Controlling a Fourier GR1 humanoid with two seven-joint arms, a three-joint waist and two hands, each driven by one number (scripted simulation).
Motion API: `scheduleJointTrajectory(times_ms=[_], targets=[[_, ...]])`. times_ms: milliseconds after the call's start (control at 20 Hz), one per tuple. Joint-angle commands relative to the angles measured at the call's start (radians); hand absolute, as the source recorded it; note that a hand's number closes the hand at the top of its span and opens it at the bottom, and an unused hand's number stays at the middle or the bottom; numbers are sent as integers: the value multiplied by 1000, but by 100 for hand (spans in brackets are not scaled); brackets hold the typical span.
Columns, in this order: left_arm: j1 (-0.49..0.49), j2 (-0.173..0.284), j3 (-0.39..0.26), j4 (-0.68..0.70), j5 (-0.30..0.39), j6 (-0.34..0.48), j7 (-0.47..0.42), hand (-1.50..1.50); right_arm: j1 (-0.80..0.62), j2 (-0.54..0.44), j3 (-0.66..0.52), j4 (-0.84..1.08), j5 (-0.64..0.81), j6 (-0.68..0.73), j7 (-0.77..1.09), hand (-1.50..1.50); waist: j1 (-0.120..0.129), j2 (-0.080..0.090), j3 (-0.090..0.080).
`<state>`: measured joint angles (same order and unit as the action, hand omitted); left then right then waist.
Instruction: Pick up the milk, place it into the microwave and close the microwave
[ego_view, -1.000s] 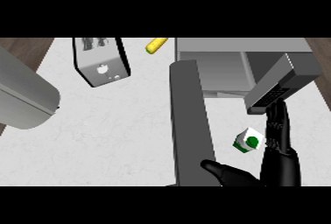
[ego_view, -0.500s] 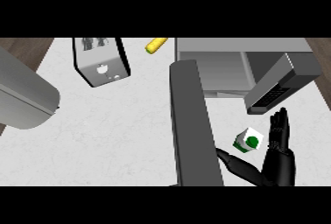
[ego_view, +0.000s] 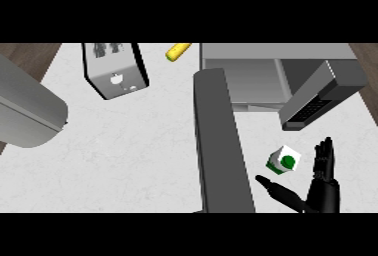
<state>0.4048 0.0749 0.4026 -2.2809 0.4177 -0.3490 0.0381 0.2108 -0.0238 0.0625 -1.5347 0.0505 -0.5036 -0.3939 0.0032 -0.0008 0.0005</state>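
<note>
One head view looks steeply down onto the counter (ego_view: 133, 150).

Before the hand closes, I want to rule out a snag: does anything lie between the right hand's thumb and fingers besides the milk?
No. In the head view only the milk carton sits between the right hand's thumb and fingers; around it is bare counter.

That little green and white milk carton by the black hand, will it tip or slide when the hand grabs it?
The milk carton is a small box with flat sides, so it will probably not roll. It looks taller than wide, so a sideways nudge might tip it. The right hand is open, with its thumb and fingers on either side, which should steady it.
</note>
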Motion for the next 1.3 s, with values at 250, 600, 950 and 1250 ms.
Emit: scheduleJointTrajectory(times_ms=[250, 600, 950, 1250], targets=[[20, -35, 62, 11, 15, -88, -21, -150, -58, -14, -115, 257, -104, 117, -223, -150, 2, 0, 0], [23, -36, 110, -4, 64, -95, 13, -150, -172, -65, -195, 466, -131, 171, -296, -150, 4, 0, 0], [31, -74, 55, -26, 18, -80, -3, -150, -310, -26, -251, 786, -110, 107, -499, -150, 7, 1, 0], [24, -74, 55, -34, 19, -96, 34, -150, -386, -61, -289, 927, -145, 190, -596, 150, 5, 1, 0]])
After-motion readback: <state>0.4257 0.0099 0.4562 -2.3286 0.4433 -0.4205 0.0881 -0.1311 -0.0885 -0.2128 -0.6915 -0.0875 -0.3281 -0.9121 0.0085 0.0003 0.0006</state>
